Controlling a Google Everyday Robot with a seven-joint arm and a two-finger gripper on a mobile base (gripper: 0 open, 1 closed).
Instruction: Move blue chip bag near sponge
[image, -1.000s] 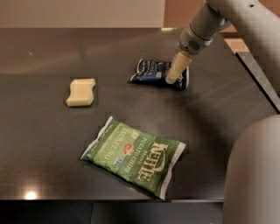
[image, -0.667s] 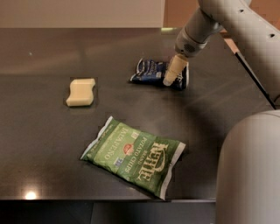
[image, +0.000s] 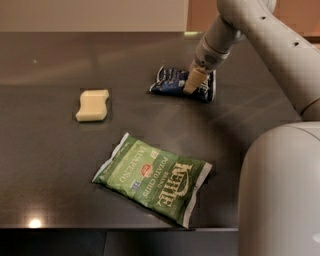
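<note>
Landmark: green Kettle chip bag (image: 152, 177), lying flat and skewed on the dark surface (image: 45, 165).

Edges and room:
- Front edge of the surface runs just below the green bag. The bag's lower right corner lies almost at that edge.
- Back edge is far beyond the green bag, under a pale wall (image: 95, 15).
- Sponge (image: 93, 105) lies beyond and to the left of the green bag, well apart from it, with bare surface on all its sides.
- Blue chip bag (image: 172, 82) lies beyond the green bag and slightly to its right, well apart from it and from the sponge.
- An open strip of bare surface runs between blue bag and sponge, on the far side of the green bag.
- Robot body (image: 280, 195) fills the area right of the green bag, overlapping the front edge there.

Arm pose:
- Arm (image: 260, 35) comes in from above and to the right of the green bag and slopes down and leftward.
- Gripper (image: 191, 84) points down onto the right half of the blue bag, tip touching or just over it.
- Cannot tell whether the jaws are spread, pressed together, or pinching the bag.
</note>
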